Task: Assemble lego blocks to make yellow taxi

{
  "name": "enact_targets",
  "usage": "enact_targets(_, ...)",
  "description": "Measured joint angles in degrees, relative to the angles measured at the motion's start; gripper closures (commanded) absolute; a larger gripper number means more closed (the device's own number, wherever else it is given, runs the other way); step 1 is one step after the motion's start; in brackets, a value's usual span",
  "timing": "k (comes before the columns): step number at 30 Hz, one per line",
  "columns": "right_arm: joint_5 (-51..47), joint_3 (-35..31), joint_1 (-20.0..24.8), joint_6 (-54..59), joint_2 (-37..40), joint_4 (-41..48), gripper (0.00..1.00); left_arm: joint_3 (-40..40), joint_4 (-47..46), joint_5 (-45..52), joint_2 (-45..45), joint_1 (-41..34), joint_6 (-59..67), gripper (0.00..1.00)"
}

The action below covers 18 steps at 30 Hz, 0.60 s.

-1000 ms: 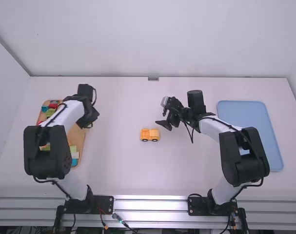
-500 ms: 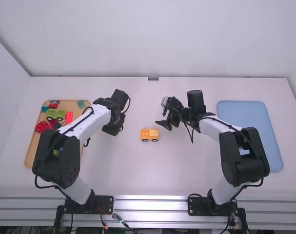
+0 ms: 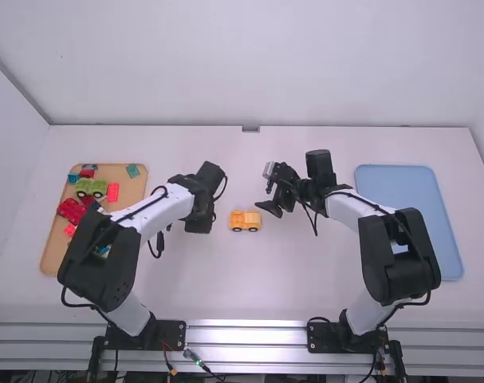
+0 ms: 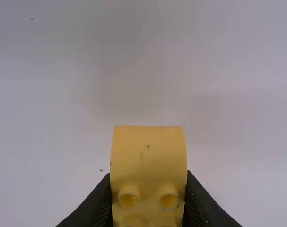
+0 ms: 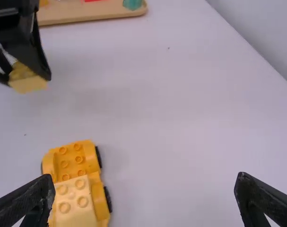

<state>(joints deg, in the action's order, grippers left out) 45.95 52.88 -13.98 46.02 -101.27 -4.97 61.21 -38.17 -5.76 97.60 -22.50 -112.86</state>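
The left gripper [image 4: 149,203] held a yellow block [image 4: 148,156], likely for stacking on the mid-frame taxi [image 3: 245,221]. Aligning studs seemed next; the right gripper [image 5: 145,178] gaped wide.

White table [image 3: 305,279], tan tray [image 3: 131,190], blue tray [image 3: 397,187], yellow car [image 3: 245,221] (wheeled)
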Motion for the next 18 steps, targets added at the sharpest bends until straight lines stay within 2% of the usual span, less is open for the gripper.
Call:
enact_targets(5, 3.3, 0.0, 1.6, 9.1, 1.2, 11.9, 0.01, 0.0, 0.4, -1.2, 0.1, 0.0, -2.1, 0.92)
enact_targets(7, 7.6, 0.0, 3.6, 16.5, 3.9, 20.5, 0.01, 0.0, 1.9, -1.5, 1.0, 0.0, -2.5, 0.89)
enact_targets(12, 15.4, 0.0, 7.7, 31.9, 9.4, 33.3, 0.01, 0.0, 1.8, -1.3, 4.6, 0.0, -2.9, 0.86)
enact_targets(18, 19.6, 0.0, 9.4, 40.7, 10.0, 35.0, 0.01, 0.3, 3.1, -1.3, 6.6, 0.0, -2.8, 0.81)
